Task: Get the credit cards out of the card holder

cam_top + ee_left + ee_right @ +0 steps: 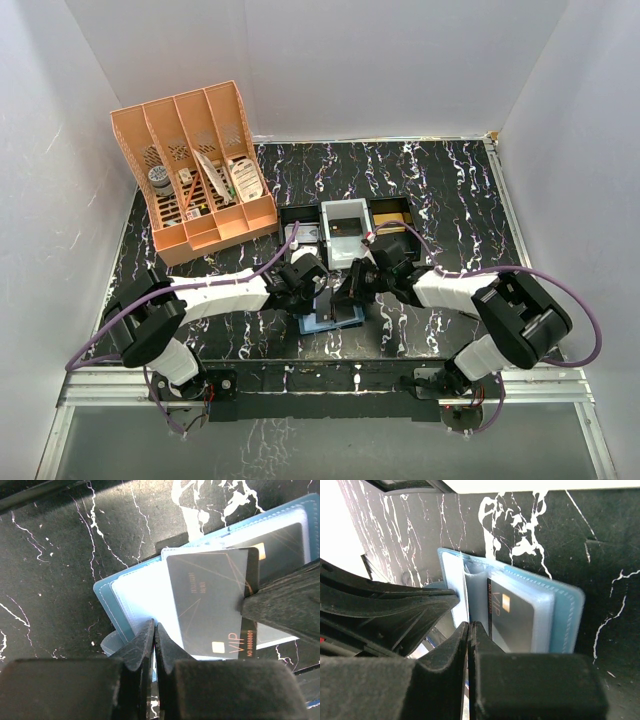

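Nearest, at 6 o'clock on the table (450, 190): card holder (106, 597), lying open, teal cover down, pale pockets up; left gripper (154, 630) at its 9 o'clock, right gripper (470, 630) at its 3 o'clock.

Left gripper: fully closed, tips on the pale inner leaf at the holder's edge; pinching or merely pressing, cannot tell.

Right gripper: closed, apparently on one edge of the black credit card (210, 595); card partly out of its pocket, skewed, VIP print showing; second card (285, 542) lodged in the far pocket, untouched.

Risks, as judged:
- thin edge grip, so a slip is likely if pulled at an angle;
- skewed card apt to jam against the pocket mouth;
- holder soft and light, apt to lift or drag with the card if the left tips only rest on it;
- clear leaf possibly caught along with the card;
- fingers of both arms close together, so a knock between them is possible on a careless withdrawal.

Farther, at 12 o'clock of the holder: white tray (345, 235) between two black trays (297, 218), near enough to crowd a pull away from the bases; at 10 o'clock, well apart: orange organiser (195, 170) with oddments in its slots, out of the way.
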